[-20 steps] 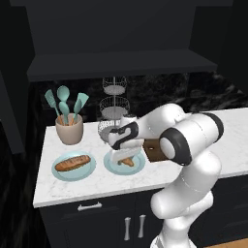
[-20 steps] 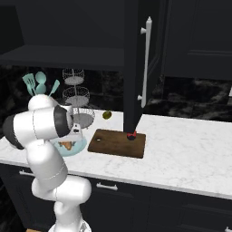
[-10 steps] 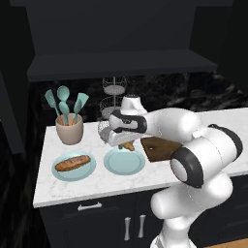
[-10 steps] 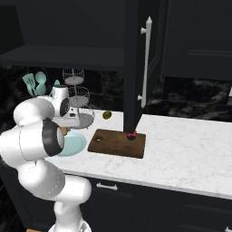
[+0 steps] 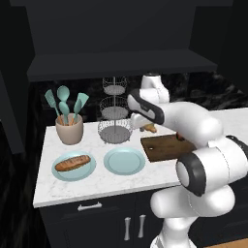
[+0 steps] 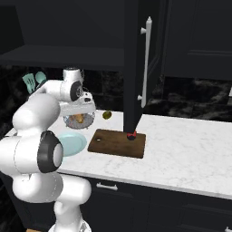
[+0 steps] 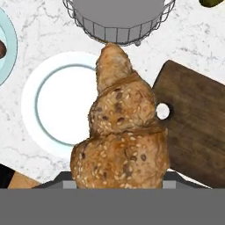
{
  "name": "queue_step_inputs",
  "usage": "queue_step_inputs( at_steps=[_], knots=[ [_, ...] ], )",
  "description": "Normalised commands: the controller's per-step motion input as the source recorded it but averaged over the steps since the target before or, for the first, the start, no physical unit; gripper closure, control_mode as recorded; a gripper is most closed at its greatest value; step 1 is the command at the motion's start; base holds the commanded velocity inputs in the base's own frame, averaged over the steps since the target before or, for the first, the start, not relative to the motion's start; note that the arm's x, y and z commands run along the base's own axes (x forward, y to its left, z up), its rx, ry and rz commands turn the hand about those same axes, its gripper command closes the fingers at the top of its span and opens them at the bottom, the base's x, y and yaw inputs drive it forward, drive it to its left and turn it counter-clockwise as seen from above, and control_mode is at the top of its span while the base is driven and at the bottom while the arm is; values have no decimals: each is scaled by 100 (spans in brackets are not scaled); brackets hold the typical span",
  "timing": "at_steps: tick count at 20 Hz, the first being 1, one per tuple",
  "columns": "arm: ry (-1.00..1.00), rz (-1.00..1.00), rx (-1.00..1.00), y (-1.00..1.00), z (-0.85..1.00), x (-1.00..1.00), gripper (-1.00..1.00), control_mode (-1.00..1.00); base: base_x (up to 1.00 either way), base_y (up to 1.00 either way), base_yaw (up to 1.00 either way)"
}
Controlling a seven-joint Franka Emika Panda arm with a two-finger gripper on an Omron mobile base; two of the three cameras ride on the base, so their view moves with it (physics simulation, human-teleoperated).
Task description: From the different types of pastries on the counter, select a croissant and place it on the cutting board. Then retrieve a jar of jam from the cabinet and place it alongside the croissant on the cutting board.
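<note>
Croissant (image 7: 121,132) is what has changed: a second ago it lay on the right teal plate (image 5: 124,161), and now we see that plate bare and the pastry lifted, pinched in the tool (image 5: 147,127), whose jaws are pressed in on it. It hangs above the table (image 5: 101,181) between the wire stand (image 5: 115,114) and the left end of the cutting board (image 5: 167,147), so we judge the pick done and the carry to the board under way.

Counting, largest first: one table, one cutting board, one three-tier wire stand, two teal plates, one utensil pot (image 5: 69,131), one longer loaf (image 5: 72,163) on the left plate, one croissant, one jar of jam (image 6: 131,135) standing at the far right edge of the board, one small green fruit (image 6: 107,115).
</note>
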Motion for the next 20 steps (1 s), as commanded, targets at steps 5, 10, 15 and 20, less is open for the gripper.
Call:
queue_step_inputs(
  at_steps=[5, 10, 15, 20],
  knots=[
    [4, 7, -3, -100, 4, 10, 100, -100, 0, 0, 0],
    [4, 1, 2, -37, -8, 8, 100, -100, 0, 0, 0],
    [2, -12, -4, 0, -91, -69, 100, -100, 0, 0, 0],
    [1, -1, 10, 1, -32, -22, 100, -100, 0, 0, 0]
  ],
)
